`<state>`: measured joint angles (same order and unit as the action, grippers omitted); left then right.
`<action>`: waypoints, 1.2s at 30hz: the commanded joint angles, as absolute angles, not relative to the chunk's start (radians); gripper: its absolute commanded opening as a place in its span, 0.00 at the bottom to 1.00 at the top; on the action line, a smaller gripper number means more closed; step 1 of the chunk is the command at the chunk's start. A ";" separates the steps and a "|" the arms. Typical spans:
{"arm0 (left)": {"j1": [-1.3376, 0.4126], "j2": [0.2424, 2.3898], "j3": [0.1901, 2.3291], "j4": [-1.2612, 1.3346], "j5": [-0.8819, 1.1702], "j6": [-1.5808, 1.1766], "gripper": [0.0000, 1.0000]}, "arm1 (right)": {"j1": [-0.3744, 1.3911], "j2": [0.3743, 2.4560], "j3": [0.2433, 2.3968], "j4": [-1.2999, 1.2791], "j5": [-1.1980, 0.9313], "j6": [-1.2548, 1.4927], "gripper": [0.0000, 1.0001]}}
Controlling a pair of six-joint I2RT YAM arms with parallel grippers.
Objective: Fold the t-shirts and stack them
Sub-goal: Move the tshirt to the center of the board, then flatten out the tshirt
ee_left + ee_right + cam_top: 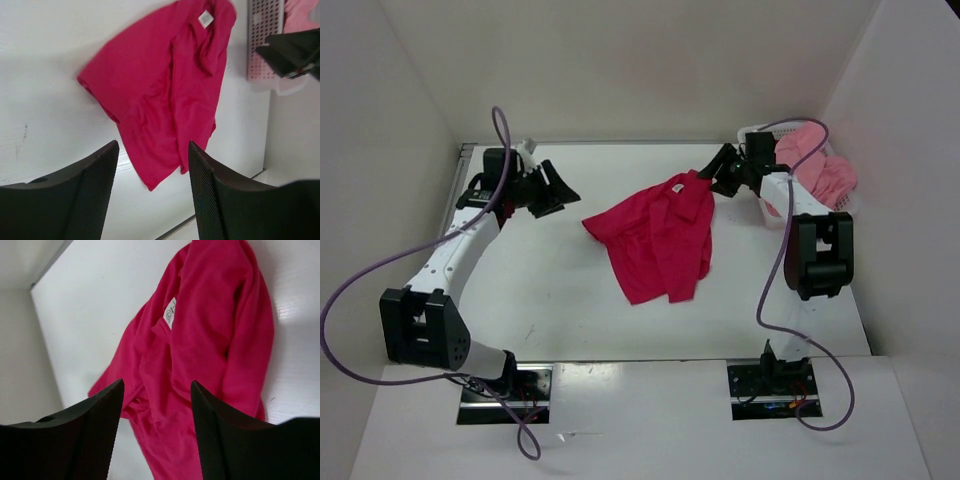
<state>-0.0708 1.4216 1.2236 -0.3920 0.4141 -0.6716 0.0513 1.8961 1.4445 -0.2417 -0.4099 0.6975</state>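
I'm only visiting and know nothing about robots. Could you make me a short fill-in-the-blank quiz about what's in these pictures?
1. The crimson-pink shirt lies crumpled on the white ____.
2. The salmon pink shirt sits inside the white lattice ____.
3. The left gripper and right gripper both stand ____, holding nothing.
Missing words: table; basket; open.

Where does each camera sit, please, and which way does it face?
Top external: above, behind the bases, looking down on the table; left arm, right arm show.
Left wrist: on the left arm, facing crimson t-shirt and basket; open left fingers.
Right wrist: on the right arm, facing the shirt; open right fingers.
All share the shirt.
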 commanded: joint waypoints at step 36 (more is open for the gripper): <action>-0.348 1.796 1.014 -0.218 0.265 -0.796 0.06 | 0.716 1.569 0.848 -0.460 0.006 0.724 0.49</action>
